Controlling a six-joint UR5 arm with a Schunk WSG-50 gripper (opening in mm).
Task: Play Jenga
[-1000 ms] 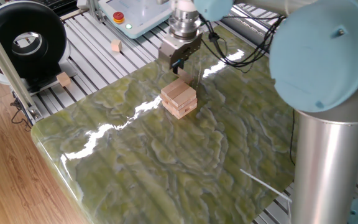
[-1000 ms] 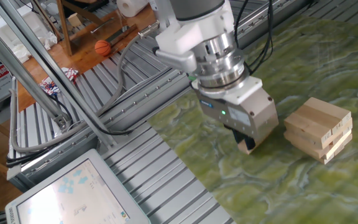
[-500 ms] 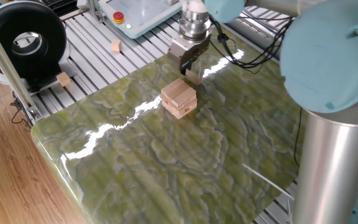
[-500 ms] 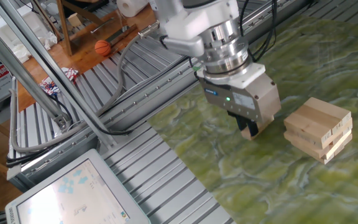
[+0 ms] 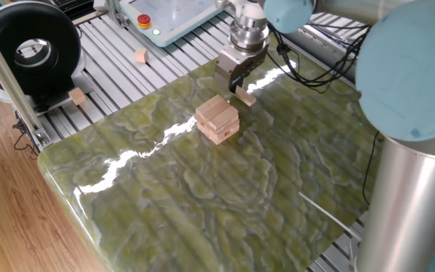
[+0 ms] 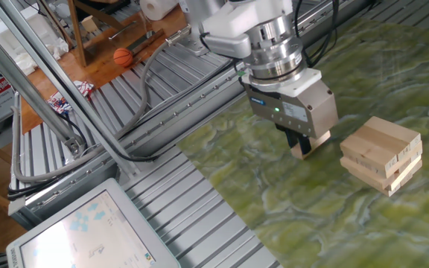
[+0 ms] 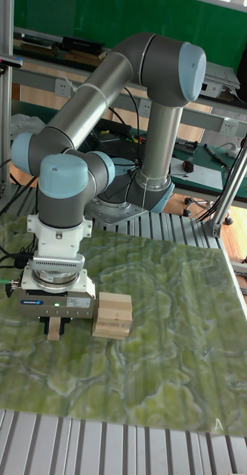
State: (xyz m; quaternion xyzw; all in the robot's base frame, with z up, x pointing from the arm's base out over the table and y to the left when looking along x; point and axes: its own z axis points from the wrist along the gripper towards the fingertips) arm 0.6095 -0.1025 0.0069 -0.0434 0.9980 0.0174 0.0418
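The Jenga tower (image 5: 217,119) (image 6: 382,152) (image 7: 112,315) is a short stack of pale wooden blocks in crossed layers on the green marbled mat. One of its lower blocks sticks out a little. My gripper (image 5: 240,88) (image 6: 302,148) (image 7: 54,327) hangs beside the tower, apart from it, just above the mat. It is shut on a single Jenga block (image 5: 245,97) (image 6: 302,151) (image 7: 53,330), which pokes out below the fingers.
Two small loose wooden cubes (image 5: 140,55) (image 5: 77,96) lie on the slatted metal table beyond the mat's edge. A black round device (image 5: 27,51) and a control panel with a red button (image 5: 157,17) stand at the back. The arm's base column (image 5: 406,204) rises at the right.
The gripper has moved sideways along the mat with the single block in it, away from the control panel side. The tower has not moved.
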